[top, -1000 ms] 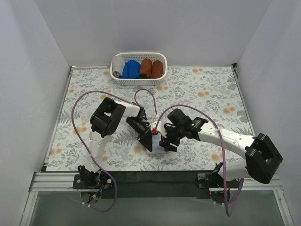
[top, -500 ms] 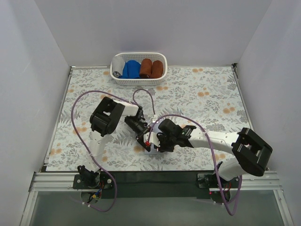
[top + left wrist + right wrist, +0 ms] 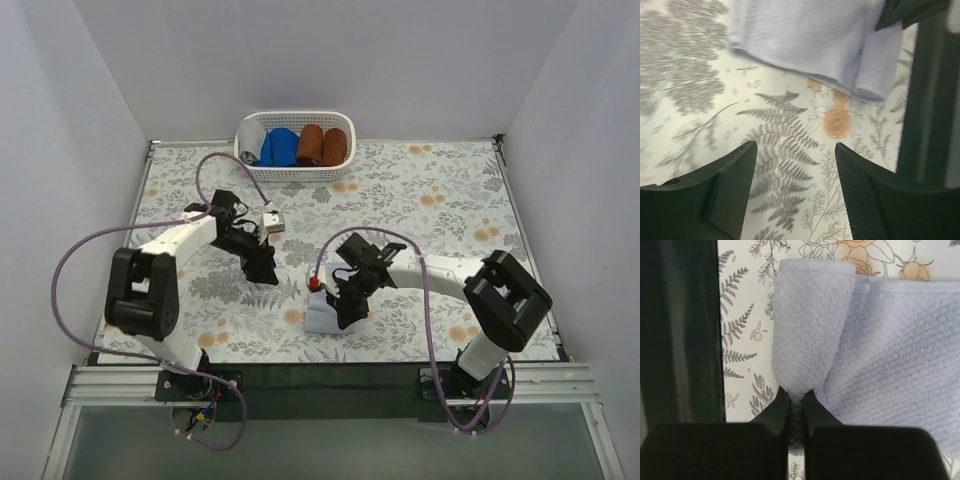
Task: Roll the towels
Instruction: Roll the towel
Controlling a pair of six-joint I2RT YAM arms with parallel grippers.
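Pale blue-lavender waffle-cloth towel, part-rolled, at bench front edge.
R gripper pinched shut on the rolled end, prob. to keep the roll tight; L gripper wide open, empty, hovering beside the towel w/o touching, likely clear of the roll path.

I've got the lavender towel lying on the tabletop, well apart from the basket, on its nearer side. It's pale blue-lavender with a waffle weave. Most of it is flat, with one edge rolled into a short tube. The right tool is pinched tight on that tube's end. The grey towel sits in the basket's left end; I can't make out its shape.
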